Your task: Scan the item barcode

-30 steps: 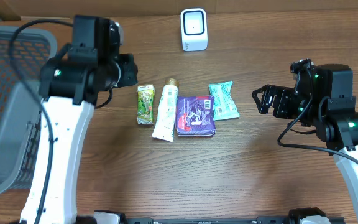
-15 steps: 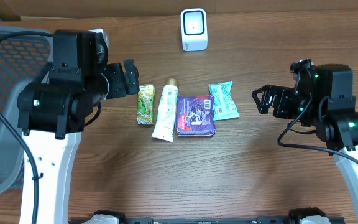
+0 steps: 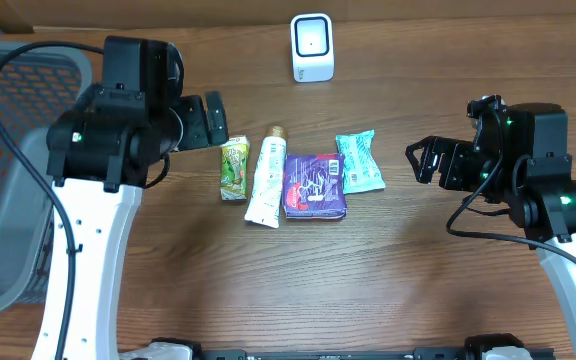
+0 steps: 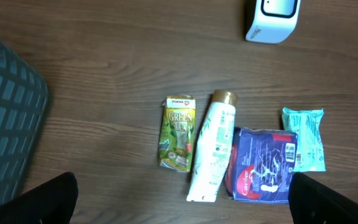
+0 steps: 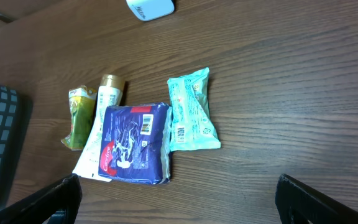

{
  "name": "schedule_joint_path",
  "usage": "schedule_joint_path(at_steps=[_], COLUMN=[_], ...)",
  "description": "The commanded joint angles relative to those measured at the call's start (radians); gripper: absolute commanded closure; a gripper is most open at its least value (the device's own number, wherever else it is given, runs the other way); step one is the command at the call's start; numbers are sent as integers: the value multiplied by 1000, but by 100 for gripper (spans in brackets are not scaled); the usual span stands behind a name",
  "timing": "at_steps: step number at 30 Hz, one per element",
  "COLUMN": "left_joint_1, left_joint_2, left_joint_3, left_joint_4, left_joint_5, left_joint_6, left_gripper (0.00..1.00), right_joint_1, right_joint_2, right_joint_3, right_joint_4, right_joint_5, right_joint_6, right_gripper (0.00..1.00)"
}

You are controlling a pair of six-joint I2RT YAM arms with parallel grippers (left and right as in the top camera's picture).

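Overhead: wide open and empty at both left claw and right claw. Lying side by side mid-counter, below scanner: green tea carton, tube, blue packet, teal packet. Risks: nudging a close neighbour while grabbing; lifting with barcode turned away from scanner.

"GREEN" on the green pouch

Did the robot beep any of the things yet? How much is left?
Done: nothing that shows. In hand: nothing; the left end effector and right end effector are open and empty. Left: the tea pack, tube, blue pack and teal pack lie apart from the scanner, so all likely need scanning.
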Motion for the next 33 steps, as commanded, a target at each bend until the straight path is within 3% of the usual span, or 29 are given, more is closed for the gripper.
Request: schedule_joint_path(at_steps=[1, 33], left_joint_1=[5, 5], left_joint_2=[21, 55], left_joint_3=[18, 18], left_joint_4=[0, 1], left_joint_5=[-13, -13], left_joint_6=[-6, -7], left_gripper=[0, 0], right_joint_1=[5, 5], right_joint_2=[-2, -2], right_joint_3=[19, 19], right_joint_4=[5, 5], right_joint_5=[-1, -1], right_joint_6=[-5, -5], right_gripper=[0, 0])
